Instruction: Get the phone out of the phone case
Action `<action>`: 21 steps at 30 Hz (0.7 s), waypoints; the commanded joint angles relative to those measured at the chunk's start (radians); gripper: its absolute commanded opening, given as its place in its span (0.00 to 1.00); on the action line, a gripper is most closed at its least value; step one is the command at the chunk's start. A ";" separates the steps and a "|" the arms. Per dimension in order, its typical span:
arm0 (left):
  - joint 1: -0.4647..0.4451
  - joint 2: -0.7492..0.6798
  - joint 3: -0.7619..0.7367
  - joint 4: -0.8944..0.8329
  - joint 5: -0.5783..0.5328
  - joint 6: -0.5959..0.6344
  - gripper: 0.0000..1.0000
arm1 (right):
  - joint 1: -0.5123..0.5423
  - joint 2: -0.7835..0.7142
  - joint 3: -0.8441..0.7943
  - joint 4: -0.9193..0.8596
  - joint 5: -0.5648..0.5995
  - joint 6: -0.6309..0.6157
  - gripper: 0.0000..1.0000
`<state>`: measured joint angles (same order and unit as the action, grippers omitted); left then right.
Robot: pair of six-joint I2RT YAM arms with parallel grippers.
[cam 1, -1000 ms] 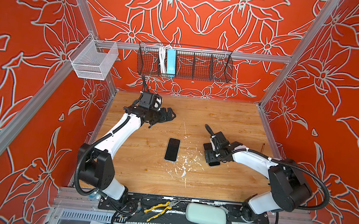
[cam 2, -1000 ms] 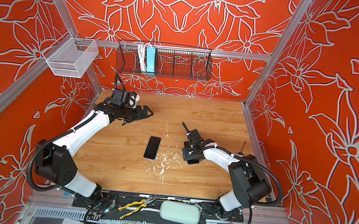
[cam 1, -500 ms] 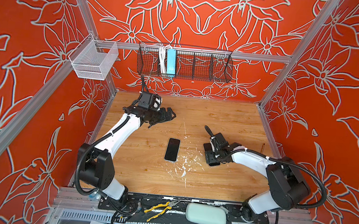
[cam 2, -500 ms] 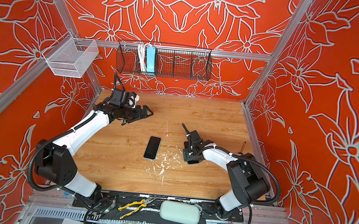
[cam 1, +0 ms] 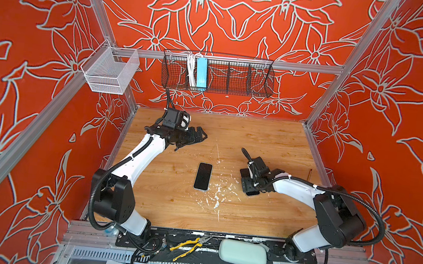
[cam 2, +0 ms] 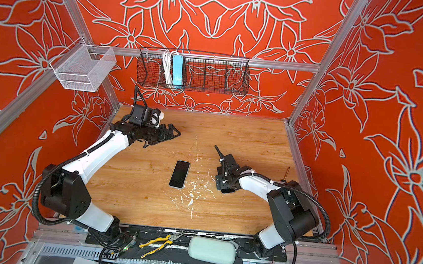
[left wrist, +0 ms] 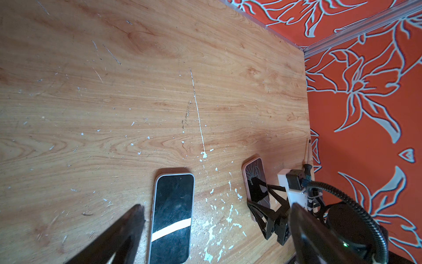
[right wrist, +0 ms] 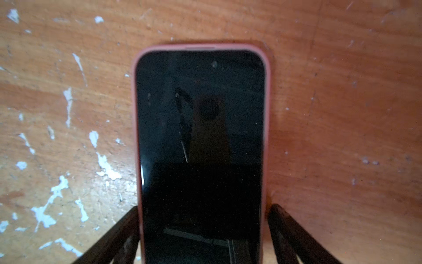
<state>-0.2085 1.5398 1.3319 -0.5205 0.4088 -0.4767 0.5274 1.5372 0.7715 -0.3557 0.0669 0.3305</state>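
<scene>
Baskets first: we see a black wire basket (cam 1: 260, 76) on the back wall with a blue power strip (cam 1: 201, 72) and a white cable (cam 1: 190, 69) standing toward its left end, and a white mesh bin (cam 1: 110, 75) on the left rail. On the table (cam 1: 257, 137), the pink phone case (right wrist: 267, 114) holds the phone (right wrist: 201, 128), screen up, to the right of a second phone (cam 1: 203, 176). Our right gripper (right wrist: 205, 208) straddles the case with its jaws wide, not clamped. Our left gripper (left wrist: 215, 206) hangs wide open, holding nothing.
</scene>
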 commanded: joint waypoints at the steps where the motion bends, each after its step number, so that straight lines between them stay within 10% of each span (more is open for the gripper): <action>1: 0.008 -0.014 -0.009 0.008 0.007 -0.010 0.97 | -0.004 0.035 -0.017 -0.020 0.008 0.019 0.90; 21: 0.008 -0.011 -0.011 0.005 0.017 -0.005 0.97 | -0.003 0.010 -0.040 -0.025 -0.013 0.017 0.72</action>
<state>-0.2085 1.5398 1.3258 -0.5140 0.4145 -0.4801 0.5274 1.5425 0.7692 -0.3286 0.0662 0.3359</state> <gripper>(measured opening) 0.968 0.767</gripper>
